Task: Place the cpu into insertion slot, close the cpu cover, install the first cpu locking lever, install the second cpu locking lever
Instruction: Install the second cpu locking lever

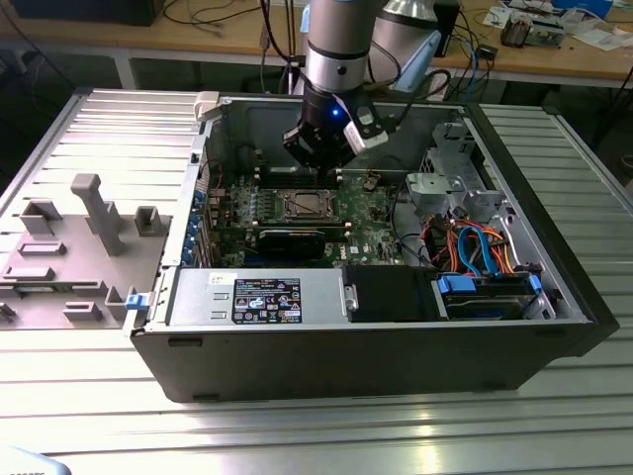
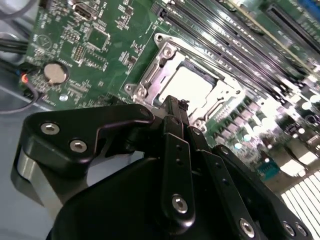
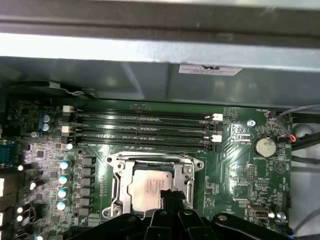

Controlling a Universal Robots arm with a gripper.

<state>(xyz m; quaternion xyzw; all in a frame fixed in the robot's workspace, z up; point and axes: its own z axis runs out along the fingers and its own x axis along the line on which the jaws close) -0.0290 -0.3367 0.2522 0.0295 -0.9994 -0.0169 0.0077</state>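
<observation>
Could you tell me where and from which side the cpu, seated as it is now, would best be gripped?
The cpu lies flat inside the insertion slot, with the cpu cover framing it on all sides. Its edges look boxed in, so a side pinch seems blocked. Probably best to come straight down from above onto two opposite edges, once the frame is swung clear. The gripper hangs just above it.

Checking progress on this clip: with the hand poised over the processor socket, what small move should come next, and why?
Probably a short descent beside the metal frame, to start latching it. The chip already sits in the socket, the frame lies closed around it, and the hand, shut and holding nothing, hangs just above its edge. Whether it is latched I cannot tell.
</observation>
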